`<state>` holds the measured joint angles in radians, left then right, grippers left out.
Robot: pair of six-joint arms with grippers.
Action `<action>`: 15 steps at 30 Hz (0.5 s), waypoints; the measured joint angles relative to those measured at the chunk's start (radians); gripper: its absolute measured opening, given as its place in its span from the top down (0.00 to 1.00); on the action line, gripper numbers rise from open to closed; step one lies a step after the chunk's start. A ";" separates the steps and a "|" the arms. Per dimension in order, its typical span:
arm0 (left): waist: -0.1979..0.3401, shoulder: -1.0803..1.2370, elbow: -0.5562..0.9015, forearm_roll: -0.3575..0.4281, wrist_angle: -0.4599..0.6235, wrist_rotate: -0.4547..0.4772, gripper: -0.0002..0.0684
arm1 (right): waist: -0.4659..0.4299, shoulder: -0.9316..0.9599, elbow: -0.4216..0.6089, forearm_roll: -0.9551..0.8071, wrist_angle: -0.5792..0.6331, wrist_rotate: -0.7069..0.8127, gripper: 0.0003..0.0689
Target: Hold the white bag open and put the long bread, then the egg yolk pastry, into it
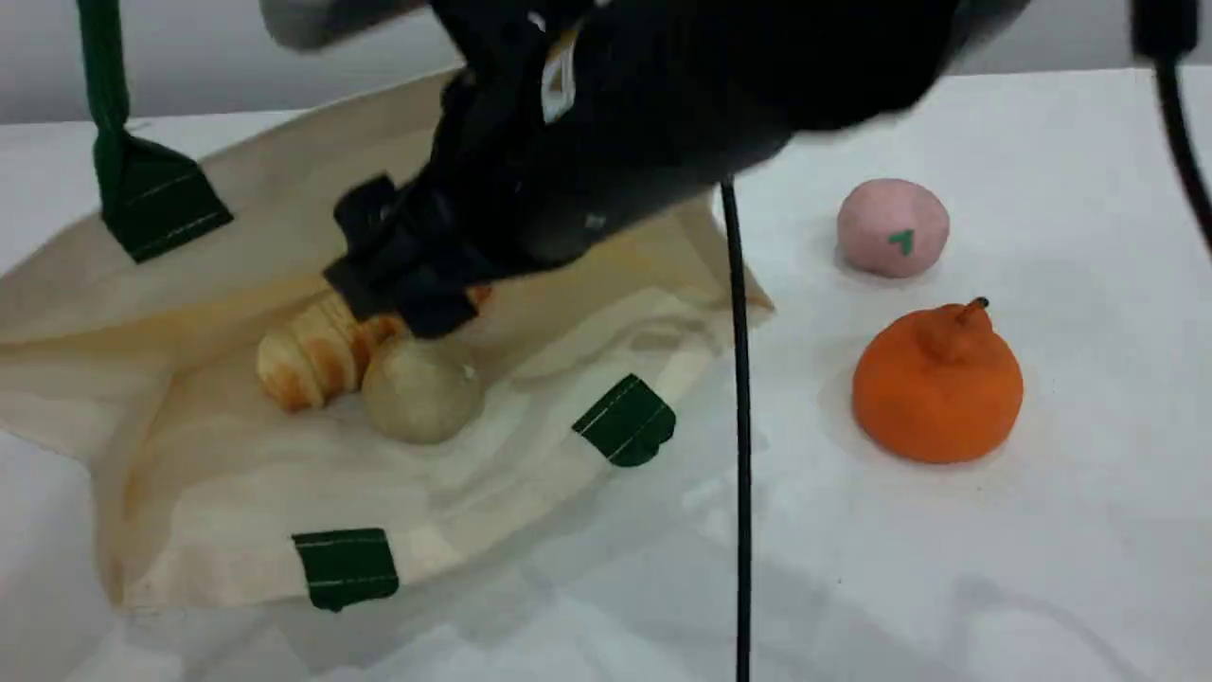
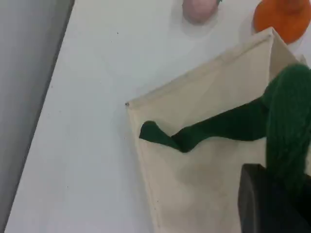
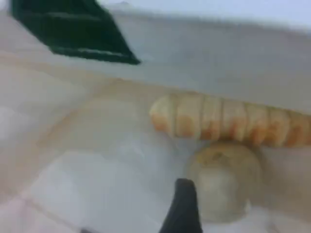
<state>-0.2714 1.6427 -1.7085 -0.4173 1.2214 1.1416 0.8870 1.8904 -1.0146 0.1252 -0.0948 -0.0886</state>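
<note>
egg yolk pastry (image 1: 419, 388) is lying inside the white bag (image 1: 237, 474), touching the long bread (image 1: 308, 355). right gripper (image 1: 407, 303) is hovering just above them, jaw width unclear. left gripper (image 2: 272, 199) is clamping the bag's green handle (image 2: 218, 126).

We see a smooth white table (image 1: 1042, 568) filling most of the scene view, faintly glossy, with soft pale reflections near the front. Behind its far edge runs a plain light grey wall (image 1: 189, 57). In the left wrist view a flat grey surface (image 2: 24, 97) lies beyond the table's edge; floor or wall, we cannot tell. The light is even and soft.
</note>
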 joint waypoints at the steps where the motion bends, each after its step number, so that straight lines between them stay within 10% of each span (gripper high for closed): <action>1: 0.000 0.000 0.000 0.000 0.000 0.000 0.88 | 0.000 -0.023 0.000 0.001 0.033 -0.011 0.19; 15: 0.000 0.000 0.000 -0.001 0.000 0.000 0.88 | -0.048 -0.312 0.000 -0.133 0.268 -0.026 0.20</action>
<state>-0.2714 1.6427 -1.7085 -0.4182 1.2214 1.1416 0.8388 1.5783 -1.0145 -0.0082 0.1729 -0.1145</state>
